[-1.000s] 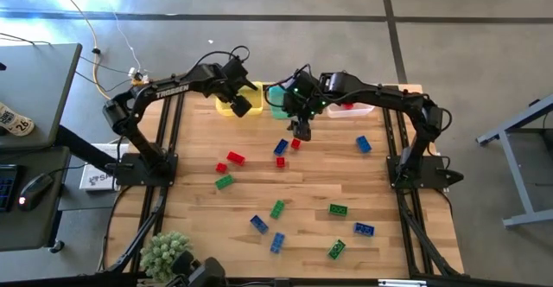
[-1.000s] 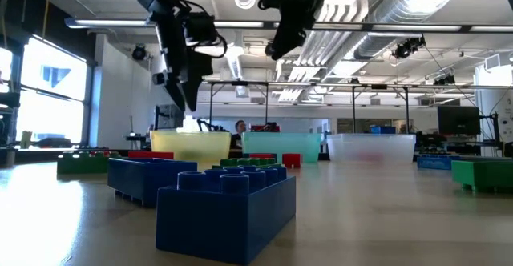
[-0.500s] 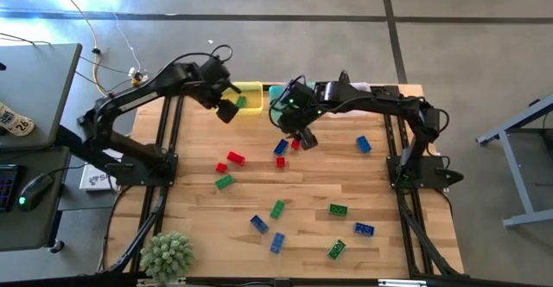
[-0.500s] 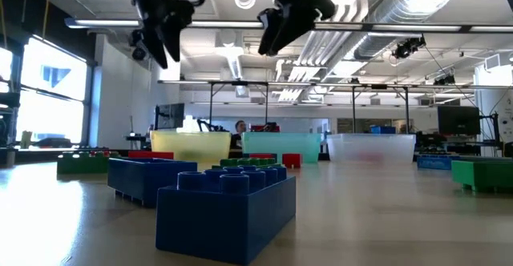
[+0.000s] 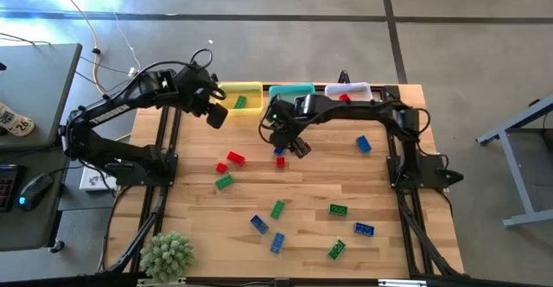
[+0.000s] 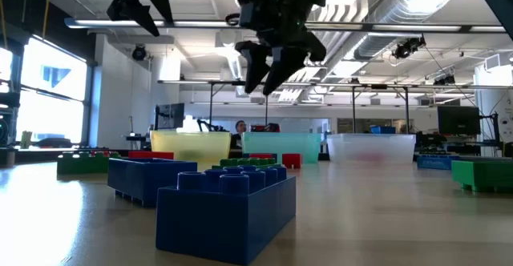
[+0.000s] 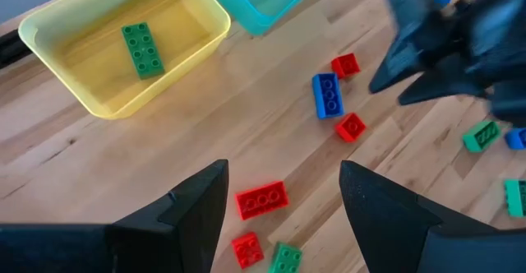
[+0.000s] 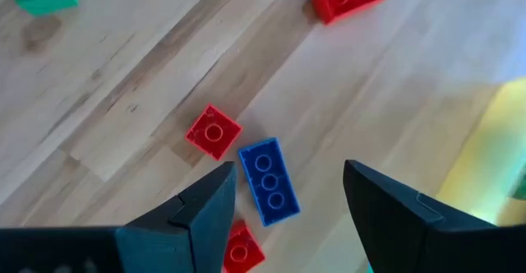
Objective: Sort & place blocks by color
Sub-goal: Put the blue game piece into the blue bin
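One green block binned, a blue block lined up next

Both arms are seen to have shifted within the last second. The left gripper (image 5: 216, 117), which a second ago hung over the yellow bin (image 5: 252, 89), has been drawn back toward its own side of the table and is now held above bare wood with its fingers spread and nothing between them. A green block (image 7: 141, 49) is left lying inside the yellow bin, so that delivery can be judged complete.

The right gripper (image 5: 292, 143) has been swung away from the bins at the table's far edge and brought over the small cluster near the table's middle. Its fingers are parted and empty, and in its wrist view a blue block (image 8: 268, 181) is framed between them, with a small red block (image 8: 214, 131) just beside it. A pick of the blue block is judged to be the step in hand, the teal bin (image 5: 290, 90) being its likely destination.

About a dozen blocks are still scattered across the table (image 5: 311, 183), so most of the sorting remains undone
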Motion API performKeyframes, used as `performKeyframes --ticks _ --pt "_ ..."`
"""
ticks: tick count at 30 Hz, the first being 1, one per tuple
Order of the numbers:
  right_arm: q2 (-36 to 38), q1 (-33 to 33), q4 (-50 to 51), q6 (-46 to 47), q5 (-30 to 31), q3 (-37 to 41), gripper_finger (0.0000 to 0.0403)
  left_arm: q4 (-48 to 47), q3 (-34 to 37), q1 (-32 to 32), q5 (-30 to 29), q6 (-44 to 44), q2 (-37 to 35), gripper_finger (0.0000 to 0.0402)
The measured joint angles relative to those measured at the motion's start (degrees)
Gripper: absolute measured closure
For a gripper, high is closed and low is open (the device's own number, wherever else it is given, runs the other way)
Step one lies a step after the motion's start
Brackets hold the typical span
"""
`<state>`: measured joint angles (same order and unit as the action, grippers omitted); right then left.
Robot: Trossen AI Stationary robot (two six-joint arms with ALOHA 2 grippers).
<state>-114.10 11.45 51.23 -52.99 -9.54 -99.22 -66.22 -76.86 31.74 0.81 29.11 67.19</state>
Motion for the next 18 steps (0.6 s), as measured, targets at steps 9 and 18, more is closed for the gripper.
performKeyframes --ticks 9,18 --pt "-6.1 0.1 -0.5 -2.6 1.4 0.0 0.0189 0.0 0.0 -1.7 0.0 0.9 0.0 0.0179" --pt "-10.5 0.2 -1.9 -3.1 4.4 0.0 0.0189 0.0 0.0 -1.9 -1.1 1.3 0.0 0.0179"
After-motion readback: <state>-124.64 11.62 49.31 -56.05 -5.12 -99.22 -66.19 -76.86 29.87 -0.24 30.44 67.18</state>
